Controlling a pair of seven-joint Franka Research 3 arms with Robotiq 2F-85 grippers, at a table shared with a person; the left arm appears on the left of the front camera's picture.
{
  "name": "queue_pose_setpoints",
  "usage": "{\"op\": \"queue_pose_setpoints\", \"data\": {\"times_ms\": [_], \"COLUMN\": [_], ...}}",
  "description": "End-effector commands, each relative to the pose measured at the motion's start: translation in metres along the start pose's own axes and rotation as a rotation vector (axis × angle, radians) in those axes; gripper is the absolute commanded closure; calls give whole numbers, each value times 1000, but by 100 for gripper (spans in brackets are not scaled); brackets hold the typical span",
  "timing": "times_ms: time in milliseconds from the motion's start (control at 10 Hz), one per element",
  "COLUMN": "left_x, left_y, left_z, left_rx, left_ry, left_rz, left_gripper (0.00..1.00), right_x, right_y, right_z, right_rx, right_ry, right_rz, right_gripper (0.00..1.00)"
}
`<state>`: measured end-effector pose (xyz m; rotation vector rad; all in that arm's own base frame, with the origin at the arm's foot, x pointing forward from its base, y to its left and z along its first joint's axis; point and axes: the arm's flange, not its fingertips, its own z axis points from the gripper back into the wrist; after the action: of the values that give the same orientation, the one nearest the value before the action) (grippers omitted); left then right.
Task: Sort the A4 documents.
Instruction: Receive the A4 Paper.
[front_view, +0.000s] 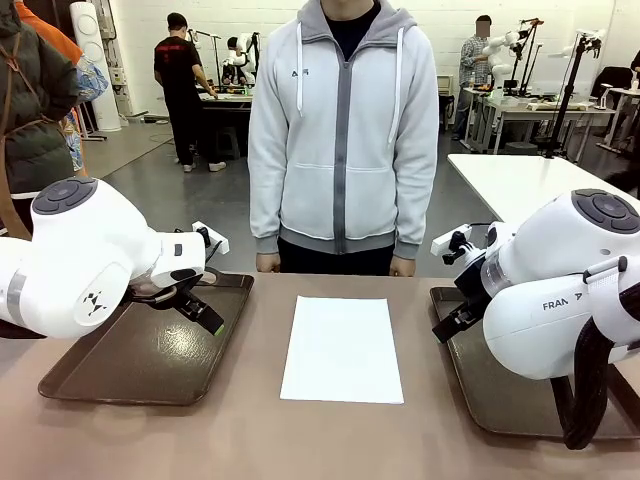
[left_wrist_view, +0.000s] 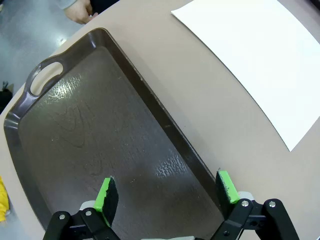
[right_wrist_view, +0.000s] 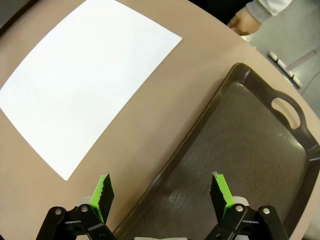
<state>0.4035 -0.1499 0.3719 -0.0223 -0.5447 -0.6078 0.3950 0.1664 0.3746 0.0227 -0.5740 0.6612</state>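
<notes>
Tan tabletop (front_view: 250, 440) is carrying everything, nothing lifted yet. Left gripper (left_wrist_view: 167, 192) is hanging spread wide and empty over the near end of the left tray (front_view: 140, 365), one pad sitting roughly above that tray's inner rim. Right gripper (right_wrist_view: 162, 192) is likewise spread and empty, straddling the inner rim of the right tray (front_view: 480, 400). Paper (front_view: 342, 348) is lying flat on the table between the two trays, touching neither; can't tell if it's one sheet or a thin stack. Both trays are looking bare. Person's hands (front_view: 402, 266) are hanging just past the far edge, near the paper's far end. Risks as I'm reading them: the paper is lying flush, so fingers coming straight down are likely closing on nothing or creasing it. If it's a stack, a drag is likely fanning it or taking several sheets at once. A low sideways move is risking a clip on a tray rim. Both arms heading for the middle together are risking a collision. A pushed sheet is risking a slide toward the person.
</notes>
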Motion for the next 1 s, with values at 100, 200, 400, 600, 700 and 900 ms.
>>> {"op": "queue_pose_setpoints", "data": {"times_ms": [100, 200, 400, 600, 700, 900], "left_x": [0, -9, -25, -41, -55, -73], "left_y": [0, 2, 5, 17, 28, 49], "left_z": [0, 17, 64, 108, 129, 159], "left_rx": [0, 21, -74, -116, -204, -243], "left_ry": [0, -18, -78, -117, -98, -129], "left_rz": [0, -27, 33, 67, 71, 94], "left_gripper": [0, 0, 0, 0, 0, 0], "right_x": [0, -1, -7, -15, -24, -39], "right_y": [0, -3, -28, -65, -89, -123], "right_z": [0, 13, 47, 87, 117, 160], "right_rx": [0, 11, 203, 245, 263, 215], "right_ry": [0, -15, -79, -145, -200, -306], "right_rz": [0, 42, -6, -50, -78, -158], "right_gripper": [0, 0, 0, 0, 0, 0]}}
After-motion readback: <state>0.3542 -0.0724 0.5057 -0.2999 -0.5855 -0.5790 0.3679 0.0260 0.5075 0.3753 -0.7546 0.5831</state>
